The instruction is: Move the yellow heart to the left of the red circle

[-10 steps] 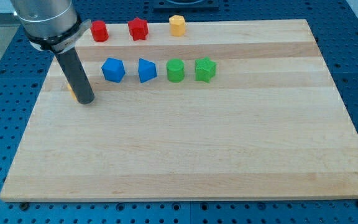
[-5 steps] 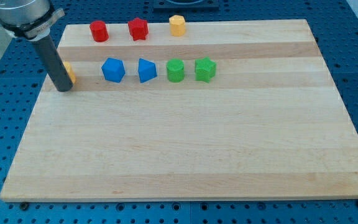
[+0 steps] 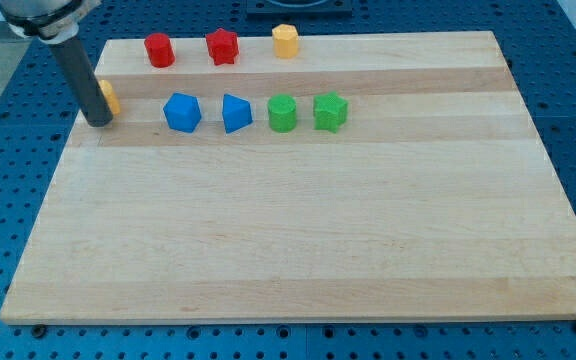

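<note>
My tip (image 3: 98, 121) sits at the board's far left edge, touching the yellow heart (image 3: 111, 97), which is mostly hidden behind my rod; its pointing and long axis are unreadable. The red circle (image 3: 159, 49) lies farther back and to the right. I carry no gripper.

Bare board (image 3: 298, 240) below the block rows

single raised view, angled down, whole wooden board (image 3: 298, 250) framed

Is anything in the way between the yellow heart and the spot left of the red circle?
Nothing visible. The yellow heart sits right beside my tip, below and left of the red circle, with bare board between.
</note>
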Tool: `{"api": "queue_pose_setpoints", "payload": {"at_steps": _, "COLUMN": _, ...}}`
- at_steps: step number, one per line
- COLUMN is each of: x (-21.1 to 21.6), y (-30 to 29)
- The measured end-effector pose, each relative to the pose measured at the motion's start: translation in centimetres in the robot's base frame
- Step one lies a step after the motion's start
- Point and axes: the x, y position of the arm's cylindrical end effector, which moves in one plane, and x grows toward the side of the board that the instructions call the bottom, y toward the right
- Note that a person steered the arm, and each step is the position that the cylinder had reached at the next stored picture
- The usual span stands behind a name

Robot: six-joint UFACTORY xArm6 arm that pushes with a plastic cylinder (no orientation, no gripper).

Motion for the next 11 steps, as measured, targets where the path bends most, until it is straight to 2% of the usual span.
{"api": "queue_pose_setpoints", "payload": {"at_steps": 4, "x": -3.7, "y": -0.9}}
{"api": "queue_pose_setpoints", "payload": {"at_steps": 10, "x": -3.4, "y": 0.9}}
{"api": "queue_pose_setpoints", "payload": {"at_steps": 11, "x": -4.4, "y": 0.9}}
